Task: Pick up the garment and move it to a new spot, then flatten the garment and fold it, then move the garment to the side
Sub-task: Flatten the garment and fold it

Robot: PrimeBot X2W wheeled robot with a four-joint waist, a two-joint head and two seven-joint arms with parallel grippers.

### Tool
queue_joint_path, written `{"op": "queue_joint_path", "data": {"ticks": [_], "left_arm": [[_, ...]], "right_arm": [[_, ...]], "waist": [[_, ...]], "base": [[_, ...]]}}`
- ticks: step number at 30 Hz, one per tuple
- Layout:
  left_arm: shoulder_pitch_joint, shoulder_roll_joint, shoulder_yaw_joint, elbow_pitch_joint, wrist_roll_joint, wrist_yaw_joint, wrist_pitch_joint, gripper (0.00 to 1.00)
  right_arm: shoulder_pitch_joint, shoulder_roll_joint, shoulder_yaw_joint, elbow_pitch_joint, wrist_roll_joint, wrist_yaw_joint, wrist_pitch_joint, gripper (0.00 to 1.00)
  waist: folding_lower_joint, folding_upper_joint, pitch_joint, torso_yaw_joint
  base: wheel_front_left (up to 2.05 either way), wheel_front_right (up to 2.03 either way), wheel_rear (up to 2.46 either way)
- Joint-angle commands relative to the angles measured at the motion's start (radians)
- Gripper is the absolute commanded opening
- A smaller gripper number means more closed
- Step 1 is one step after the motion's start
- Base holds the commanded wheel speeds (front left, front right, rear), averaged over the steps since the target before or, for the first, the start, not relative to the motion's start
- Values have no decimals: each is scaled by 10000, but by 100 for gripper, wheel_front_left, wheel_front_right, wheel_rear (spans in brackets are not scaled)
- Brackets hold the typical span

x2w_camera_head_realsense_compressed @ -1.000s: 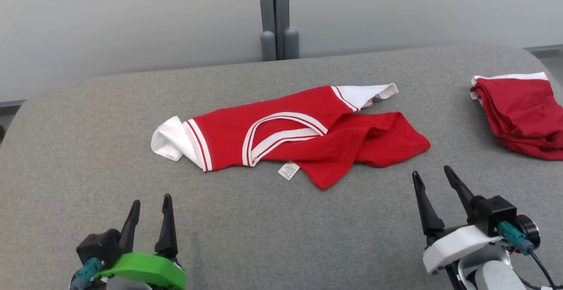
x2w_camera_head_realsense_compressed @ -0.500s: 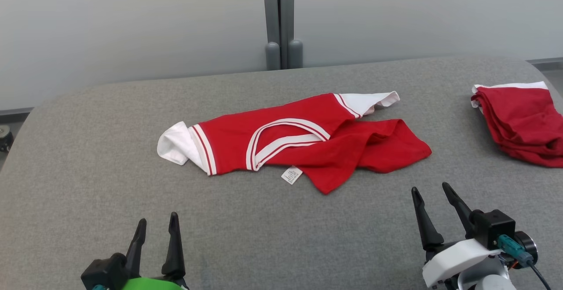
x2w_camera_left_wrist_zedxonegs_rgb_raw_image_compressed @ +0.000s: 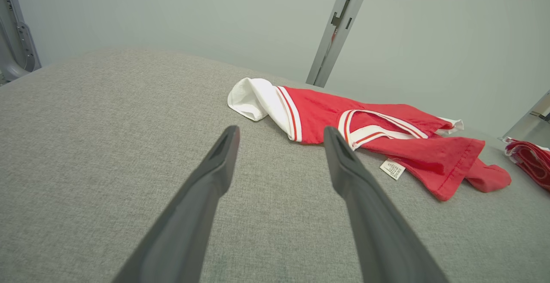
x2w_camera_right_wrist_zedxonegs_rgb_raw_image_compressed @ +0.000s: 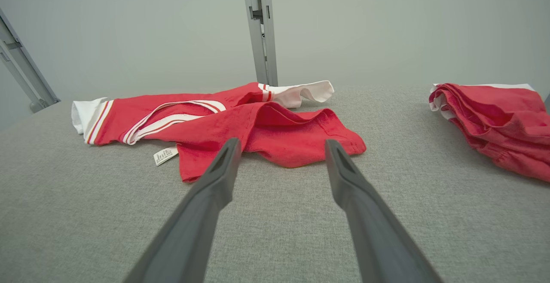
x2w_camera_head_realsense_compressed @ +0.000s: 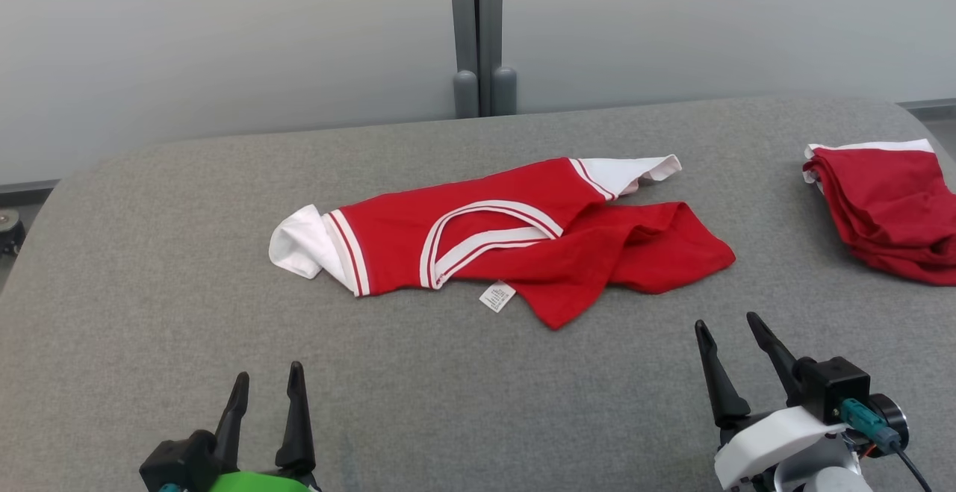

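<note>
Lying crumpled on the grey tabletop [x2w_camera_head_realsense_compressed: 149, 290] is our red garment [x2w_camera_head_realsense_compressed: 388, 231] (white-trimmed). Both our jaws stand apart, clear of it.

A folded red garment [x2w_camera_head_realsense_compressed: 889, 208] with white trim lies at the right edge of the grey fabric-covered table [x2w_camera_head_realsense_compressed: 149, 268], behind which a grey metal post [x2w_camera_head_realsense_compressed: 478, 29] divides pale wall panels [x2w_camera_head_realsense_compressed: 224, 44].

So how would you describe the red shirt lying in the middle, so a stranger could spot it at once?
Start at the big grey table; near its middle lies the red shirt. Unlike the folded red pile at the right edge, it sprawls crumpled, with white sleeves, a striped collar and a small white label.
</note>
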Motion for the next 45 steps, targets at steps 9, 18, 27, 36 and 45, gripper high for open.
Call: {"op": "queue_joint_path", "data": {"ticks": [9,18,27,36,45], "left_arm": [[-238,-7,-99,118,254,-76,-3,100],[-877,114,-662,604,857,-145,-3,100],[-3322,730,-2117,2560,1521,-232,210,100],[-5434,791,-3771,4598,1382,-225,169,100],[-6822,717,-4298,6447,1127,-225,128,100]], "right_arm": [[-131,-38,17,55,56,-15,-50,100],[-278,-38,21,-27,-25,-15,-50,100],[-882,-39,240,-108,-256,-15,-50,100],[-1322,-38,443,-165,-323,-15,-50,100],[-1612,-38,621,-172,-277,-15,-50,100]], "waist": [[0,-1,84,-36],[0,-1,428,-120],[0,-1,1436,-453],[0,-1,2312,-859],[0,-1,2796,-1123]], "base": [[0,0,0],[0,0,0],[0,0,0],[0,0,0],[0,0,0]]}}
